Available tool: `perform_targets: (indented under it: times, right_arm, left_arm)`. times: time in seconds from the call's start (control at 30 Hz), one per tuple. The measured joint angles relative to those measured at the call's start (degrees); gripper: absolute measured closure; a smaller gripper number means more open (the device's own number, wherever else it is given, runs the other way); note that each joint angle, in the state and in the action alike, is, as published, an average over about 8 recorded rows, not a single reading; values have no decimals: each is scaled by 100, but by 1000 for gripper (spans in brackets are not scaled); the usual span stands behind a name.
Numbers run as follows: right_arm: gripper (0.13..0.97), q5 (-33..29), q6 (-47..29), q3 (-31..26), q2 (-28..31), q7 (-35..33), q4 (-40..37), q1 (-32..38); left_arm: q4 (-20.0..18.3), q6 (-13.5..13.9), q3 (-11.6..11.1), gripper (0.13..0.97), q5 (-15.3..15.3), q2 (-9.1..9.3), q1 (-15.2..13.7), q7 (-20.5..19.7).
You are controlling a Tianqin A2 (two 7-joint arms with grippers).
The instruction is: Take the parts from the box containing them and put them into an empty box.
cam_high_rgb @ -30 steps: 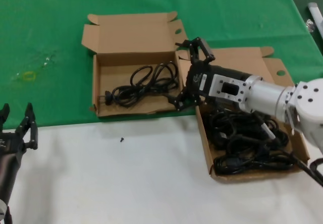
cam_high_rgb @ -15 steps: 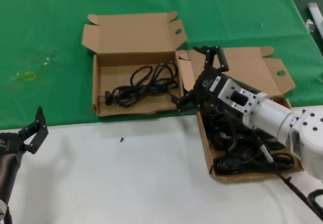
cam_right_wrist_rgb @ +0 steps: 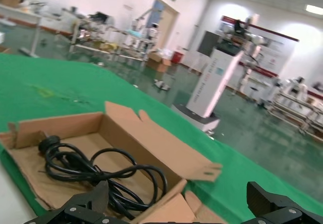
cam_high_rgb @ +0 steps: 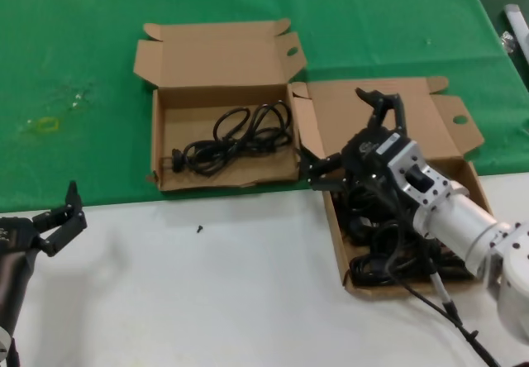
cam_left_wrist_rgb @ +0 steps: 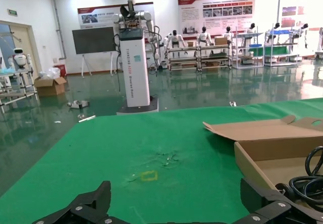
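Head view: the right gripper (cam_high_rgb: 351, 135), fingers spread, is seen over the right box (cam_high_rgb: 413, 107) filled with cords (cam_high_rgb: 388, 243); one cord (cam_high_rgb: 231, 135) lies in the left box (cam_high_rgb: 223, 57). The left gripper (cam_high_rgb: 62, 218), spread, is held over the table (cam_high_rgb: 207, 301).

Right wrist view: that single cord (cam_right_wrist_rgb: 91, 171) is shown inside its box (cam_right_wrist_rgb: 151, 141).
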Motion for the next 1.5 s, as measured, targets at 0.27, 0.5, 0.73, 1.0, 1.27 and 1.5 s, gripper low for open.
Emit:
perform_targets:
  times: [0.27,0.5,0.73,1.0,1.27,1.5]
  right_arm:
    - [129,167,495,230,-57,404,379,-530]
    - [129,311,924,430,-106,755,709,-992]
    - [129,456,1357,632,-156,1107,1041,-1457]
    - [129,557,1658,772,-190,1354,1271,-1780]
    - [129,562,1671,778,-192,1364,1281,-1794]
    - [129,562,1671,778,-192,1364,1281,-1794]
  left_arm:
    - [0,0,0,182,-1,0,0,0]
    - [0,0,0,145,-1,0,0,0]
    - [0,0,0,132,-1,0,0,0]
    - [0,0,0,132,-1,0,0,0]
    - [0,0,0,132,-1,0,0,0]
    - [0,0,0,132,-1,0,0,0]
